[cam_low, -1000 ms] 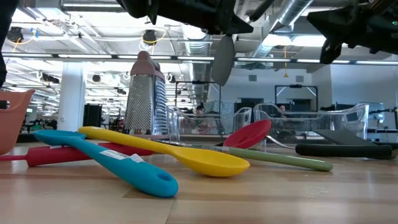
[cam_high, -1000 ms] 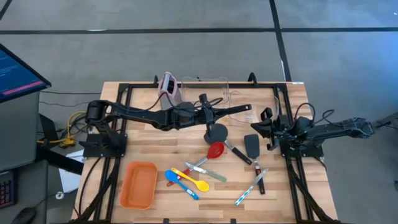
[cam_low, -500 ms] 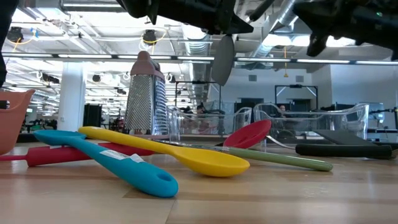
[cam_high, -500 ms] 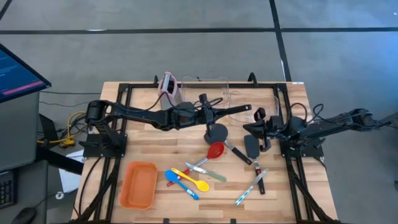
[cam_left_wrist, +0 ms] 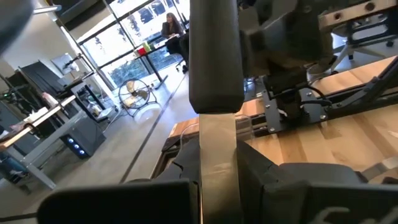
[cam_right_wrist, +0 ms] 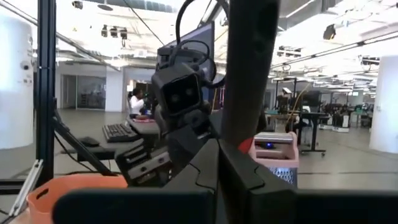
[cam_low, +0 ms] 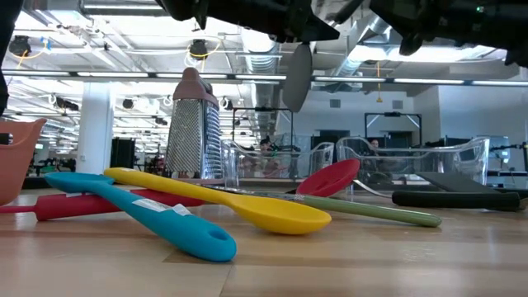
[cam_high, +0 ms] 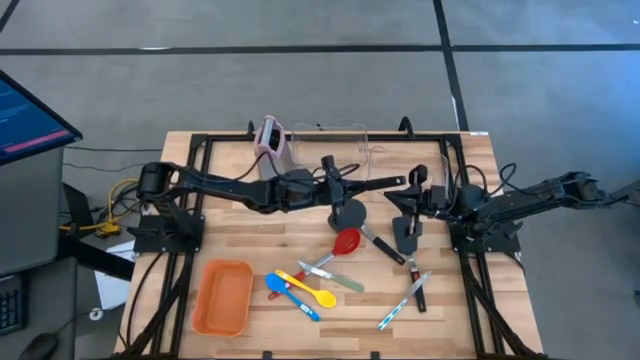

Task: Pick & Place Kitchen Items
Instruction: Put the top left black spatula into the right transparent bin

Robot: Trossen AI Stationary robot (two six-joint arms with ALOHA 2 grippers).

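My left gripper (cam_high: 338,190) is over the table's middle, shut on a black spatula (cam_high: 348,212) whose head hangs in the air (cam_low: 297,78). My right gripper (cam_high: 400,197) hovers high over a second black spatula (cam_high: 405,235) lying flat on the table. A dark upright bar (cam_right_wrist: 249,68) fills the middle of the right wrist view; what it is I cannot tell. The red spoon (cam_high: 347,241), yellow spoon (cam_high: 310,290), blue spoon (cam_high: 290,292), green-handled tool (cam_high: 340,280) and two thin tools (cam_high: 405,300) lie on the table's near half. My left gripper pinches the spatula's pale metal shaft (cam_left_wrist: 217,149) between its two fingers. The shaft runs out forward along the fingers to the dark handle (cam_left_wrist: 214,56). The spatula is lifted clear of the table, head lowest.
An orange tray (cam_high: 222,297) sits at the near left. Clear bins (cam_high: 350,140) and a pink-topped grater (cam_high: 270,135) stand along the far edge. A black frame (cam_high: 200,150) borders the table. Bare wood shows between the tray and the left arm.
My right gripper has travelled toward the table's left, from near its own base to a spot above the lying black spatula, close to the spatula held by my left gripper. The held spatula and the things on the table have stayed put.
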